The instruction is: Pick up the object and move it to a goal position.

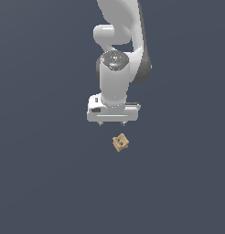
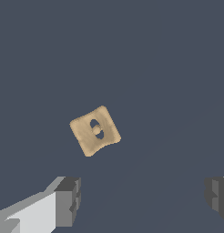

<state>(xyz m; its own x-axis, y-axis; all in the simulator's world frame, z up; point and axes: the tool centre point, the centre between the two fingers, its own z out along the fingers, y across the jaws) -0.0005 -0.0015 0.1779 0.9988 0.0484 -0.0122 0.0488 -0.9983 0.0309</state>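
**Claw spread above a loose tan object**

Claw on the white arm points straight down, and from where I stand it is plainly released: the two short fingers poke out below the flat white hand piece with a clear gap between them. The wrist view confirms it, with one grey pad at one side of the picture and the other just showing at the opposite edge, a wide stretch of bare surface between them and nothing held.

The object lies free on the plain dark slate-blue surface. In the exterior view it sits just below the fingers and a little toward the exterior view's right of the claw's middle, near the claw but not touching it. It is small, much smaller than the claw, tan, roughly square with pulled-out corners, and turned so it reads as a tilted diamond.

The wrist view shows the object more clearly: a light-brown blocky piece with slightly pinched sides, rotated at an angle, with a dark oval hollow in its upper face and a small rounded knob in the hollow. It lies beyond the line between the pads, not between them.
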